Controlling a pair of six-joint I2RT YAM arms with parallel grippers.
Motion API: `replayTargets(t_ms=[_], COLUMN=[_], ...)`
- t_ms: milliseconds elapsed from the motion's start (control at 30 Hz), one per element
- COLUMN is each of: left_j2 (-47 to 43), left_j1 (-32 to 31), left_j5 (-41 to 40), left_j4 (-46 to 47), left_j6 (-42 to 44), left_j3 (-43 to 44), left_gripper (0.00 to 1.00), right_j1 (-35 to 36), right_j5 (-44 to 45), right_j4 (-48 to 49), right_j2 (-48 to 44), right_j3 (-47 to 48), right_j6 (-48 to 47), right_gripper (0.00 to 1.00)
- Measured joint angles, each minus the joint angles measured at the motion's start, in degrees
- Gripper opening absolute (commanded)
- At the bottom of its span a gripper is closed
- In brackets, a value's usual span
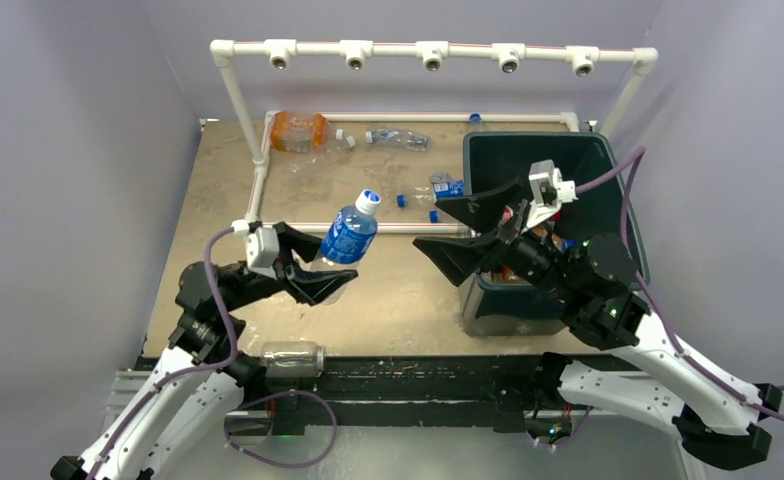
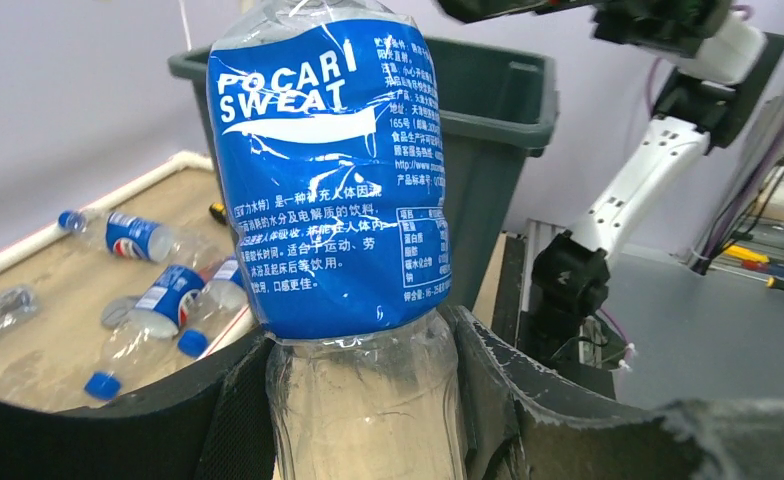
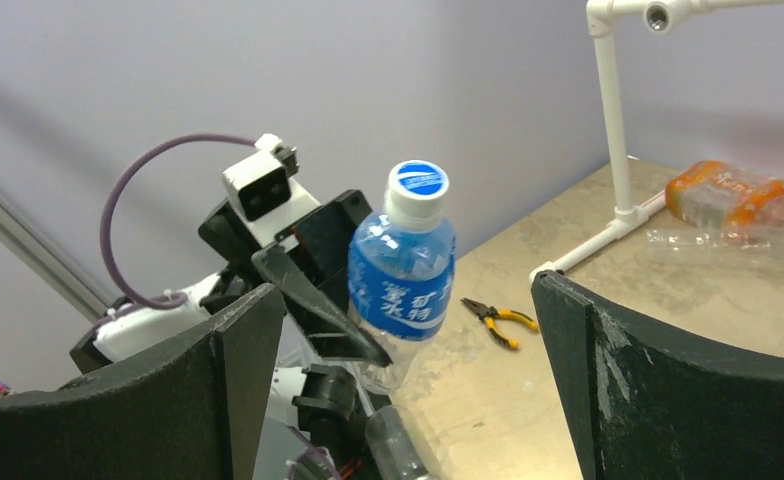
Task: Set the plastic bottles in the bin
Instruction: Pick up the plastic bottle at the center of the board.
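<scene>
The blue-labelled bottle (image 1: 349,236) hangs over the table's (image 1: 218,200) near left part. Its clear base is clamped in the left gripper (image 1: 328,263), jaws about half closed. Its long axis tilts, cap up and toward the far right. The right gripper (image 1: 433,222) gapes wide and empty, just left of the bin (image 1: 588,160). Lying flat: 1 orange bottle (image 1: 298,131) at the far edge, 1 clear bottle (image 1: 398,137) beside it, and 1 capless bottle (image 1: 290,358) at the near edge.

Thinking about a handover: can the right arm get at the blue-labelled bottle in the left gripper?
Probably yes: the right gripper, open, faces the bottle with nothing between; the left gripper clamps only its lower end.
</scene>
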Motion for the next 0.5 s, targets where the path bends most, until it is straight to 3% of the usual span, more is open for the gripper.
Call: replayTargets(t_ms=[500], left_j2=[-3.9], left_j1=[0.0], left_j5=[4.5], left_j4=[8.3], left_j6=[-2.7], left_j3=[-4.7], left_gripper=[0.3], right_j1=[0.0], right_j5=[-6.8], right_j4=[9.1], right_j2=[13.5], right_j3=[2.9], right_j6=[6.1], right_gripper=[0.93])
